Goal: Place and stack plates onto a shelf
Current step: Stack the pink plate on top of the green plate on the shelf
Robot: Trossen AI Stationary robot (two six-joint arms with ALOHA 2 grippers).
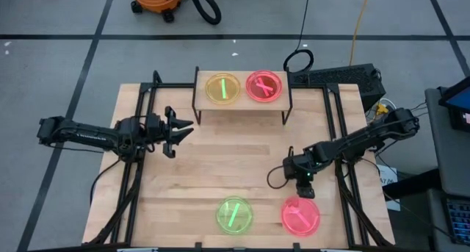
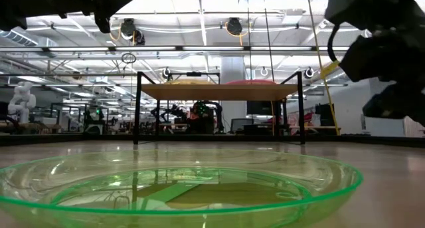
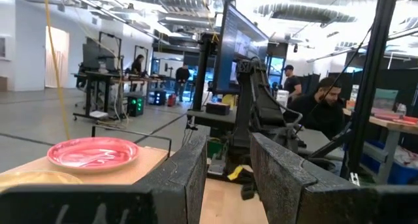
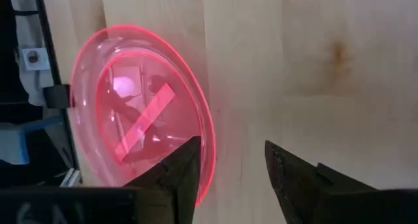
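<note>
The shelf (image 1: 241,106) stands at the table's far middle on black legs. A yellow plate (image 1: 222,89) and a pink plate (image 1: 265,86) lie side by side on it. A green plate (image 1: 234,215) and a second pink plate (image 1: 301,215) lie flat on the table near its front edge. My right gripper (image 4: 232,168) is open and points down just above the far rim of the front pink plate (image 4: 140,126), one finger over the rim. My left gripper (image 1: 183,129) is open and empty, level, left of the shelf. Its wrist view shows the shelf's pink plate (image 3: 93,153).
Black frame rails (image 1: 139,156) run along the table's left and right sides. The wooden tabletop (image 1: 220,164) lies bare between shelf and front plates. The green plate (image 2: 179,188) fills the low view's foreground. People sit at desks beyond the table.
</note>
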